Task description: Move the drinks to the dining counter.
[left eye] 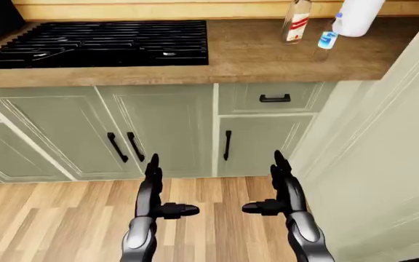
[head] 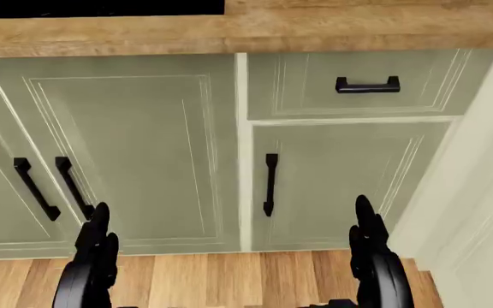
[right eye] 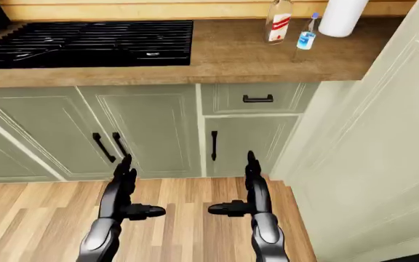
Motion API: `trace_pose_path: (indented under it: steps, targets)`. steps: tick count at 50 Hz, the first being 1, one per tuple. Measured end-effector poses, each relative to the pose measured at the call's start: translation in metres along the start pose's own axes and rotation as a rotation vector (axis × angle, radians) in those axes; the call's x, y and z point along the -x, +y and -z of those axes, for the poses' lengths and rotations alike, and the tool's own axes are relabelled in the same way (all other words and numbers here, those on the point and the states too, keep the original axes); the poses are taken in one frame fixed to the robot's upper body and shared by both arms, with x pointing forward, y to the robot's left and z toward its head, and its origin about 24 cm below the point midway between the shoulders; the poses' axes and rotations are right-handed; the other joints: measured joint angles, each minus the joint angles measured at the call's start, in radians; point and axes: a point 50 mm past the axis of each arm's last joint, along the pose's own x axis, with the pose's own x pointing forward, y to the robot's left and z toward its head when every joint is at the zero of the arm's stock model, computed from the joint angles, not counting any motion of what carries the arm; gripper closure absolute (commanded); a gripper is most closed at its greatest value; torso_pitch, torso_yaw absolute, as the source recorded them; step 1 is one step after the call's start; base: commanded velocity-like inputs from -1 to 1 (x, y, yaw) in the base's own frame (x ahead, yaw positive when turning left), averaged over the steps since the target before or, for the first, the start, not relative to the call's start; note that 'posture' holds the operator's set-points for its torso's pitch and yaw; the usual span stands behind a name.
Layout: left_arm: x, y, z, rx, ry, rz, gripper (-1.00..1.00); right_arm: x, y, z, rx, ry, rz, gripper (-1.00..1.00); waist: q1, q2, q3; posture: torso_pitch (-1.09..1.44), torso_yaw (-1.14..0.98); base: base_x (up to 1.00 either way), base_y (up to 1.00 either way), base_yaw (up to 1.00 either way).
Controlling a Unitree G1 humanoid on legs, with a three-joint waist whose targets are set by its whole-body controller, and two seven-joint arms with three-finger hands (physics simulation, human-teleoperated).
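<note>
With each robot hand, left (left eye: 151,204) and right (left eye: 286,202), held open and empty, the bottles (left eye: 297,22) on the bench (left eye: 253,54) must next be approached.

At the top of my left-eye view two drinks stand upright on the wooden counter: a clear glass bottle with a red-and-white label (left eye: 296,22), its neck cut off by the frame edge, and just to its right a smaller clear water bottle with a blue cap and blue label (left eye: 328,35). They stand near each other, not touching.
</note>
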Motion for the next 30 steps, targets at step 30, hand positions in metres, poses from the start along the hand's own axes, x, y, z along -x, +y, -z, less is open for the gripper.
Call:
trace_pose_path:
  steps: [30]
  targets:
    - [0.001,0.013,-0.155,-0.063,-0.224,0.006,-1.00,0.002,-0.006,-0.123,-0.003,-0.200,0.004,-1.00,0.013,-0.004,-0.051,0.00,0.00,0.05,-0.01,0.00]
